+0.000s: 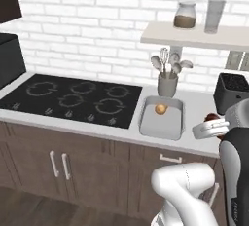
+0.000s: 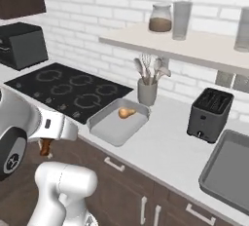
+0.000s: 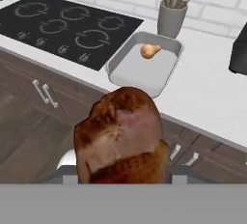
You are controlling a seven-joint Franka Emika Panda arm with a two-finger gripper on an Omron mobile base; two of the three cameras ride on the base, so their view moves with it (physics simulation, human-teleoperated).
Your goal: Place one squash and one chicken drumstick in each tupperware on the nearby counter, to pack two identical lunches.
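- Right, I have the chicken drumstick (image 3: 120, 133) pinched between my fingers (image 3: 123, 172), which stand about half open around its meaty end; it looms large in the hand view because it sits just in front of the camera
- In the right base view the same drumstick (image 2: 45, 146) hangs under the wrist, out in front of the cabinet doors and short of the tabletop (image 2: 168, 147), so I judge this as mid-carry
- The near tupperware (image 3: 126, 71) lies on the tabletop beside the cooktop (image 1: 68, 98), with one squash (image 3: 150, 50) already resting toward its far end, near the utensil holder (image 1: 167, 84); that leaves the near end free, which is probably where my drumstick should go
- The second tupperware (image 2: 233, 169) sits well apart, past the toaster (image 2: 210, 109), and looks bare as far as I can see
- Next I would lift over the rim and lower in clear of the squash
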